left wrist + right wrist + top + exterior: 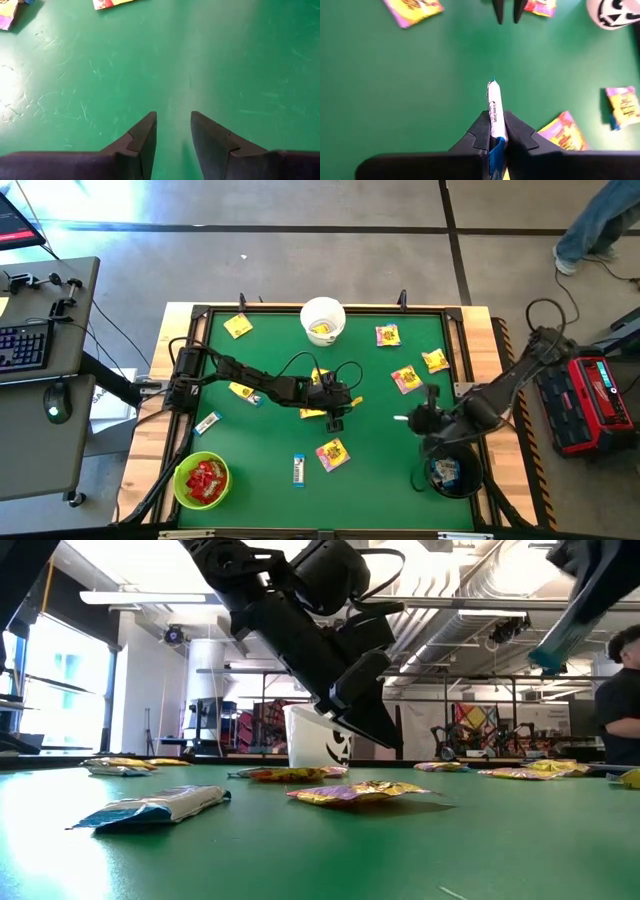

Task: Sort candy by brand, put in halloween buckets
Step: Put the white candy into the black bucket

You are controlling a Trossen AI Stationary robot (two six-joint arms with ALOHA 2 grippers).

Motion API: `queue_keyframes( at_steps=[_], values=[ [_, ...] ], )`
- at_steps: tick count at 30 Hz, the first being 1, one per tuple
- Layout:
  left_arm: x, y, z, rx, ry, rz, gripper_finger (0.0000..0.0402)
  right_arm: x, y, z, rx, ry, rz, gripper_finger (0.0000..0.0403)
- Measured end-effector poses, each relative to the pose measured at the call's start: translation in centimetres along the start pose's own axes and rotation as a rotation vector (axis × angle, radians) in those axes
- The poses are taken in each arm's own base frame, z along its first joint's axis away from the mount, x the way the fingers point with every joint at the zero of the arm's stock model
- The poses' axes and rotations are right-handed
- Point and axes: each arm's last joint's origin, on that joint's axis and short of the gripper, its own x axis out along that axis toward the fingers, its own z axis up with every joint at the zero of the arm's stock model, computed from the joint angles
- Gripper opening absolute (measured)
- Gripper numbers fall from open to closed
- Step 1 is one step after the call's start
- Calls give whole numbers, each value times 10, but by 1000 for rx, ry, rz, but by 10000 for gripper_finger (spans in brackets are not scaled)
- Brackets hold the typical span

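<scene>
Covering the table, green felt (380, 430) shows scratches; a ceiling of exposed ducts.

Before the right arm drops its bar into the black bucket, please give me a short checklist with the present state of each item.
1. Right gripper shut on the white-and-blue bar: ok.
2. Gripper above the black bucket: not ok; in the high view it is beside the rim, over the mat.
3. Bucket holds only the same brand: cannot tell; something white and blue lies inside.
4. Left gripper clear of the drop path: ok, it is at the mat's centre, open and empty.
5. Bucket upright: ok.
</scene>
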Motion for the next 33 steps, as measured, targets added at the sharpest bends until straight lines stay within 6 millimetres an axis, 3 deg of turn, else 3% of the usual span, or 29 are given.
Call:
queue_keyframes(
  at_steps=[8,19,24,33],
  values=[
    [0,0,0,0,0,0,113,-54,10,-5,126,33,95,14],
    [0,0,0,8,1,0,113,-87,40,-41,314,99,264,14],
    [0,0,0,17,1,0,113,-94,44,-55,404,123,257,14],
    [0,0,0,19,2,-1,113,-85,58,-65,376,205,141,14]
  ],
)
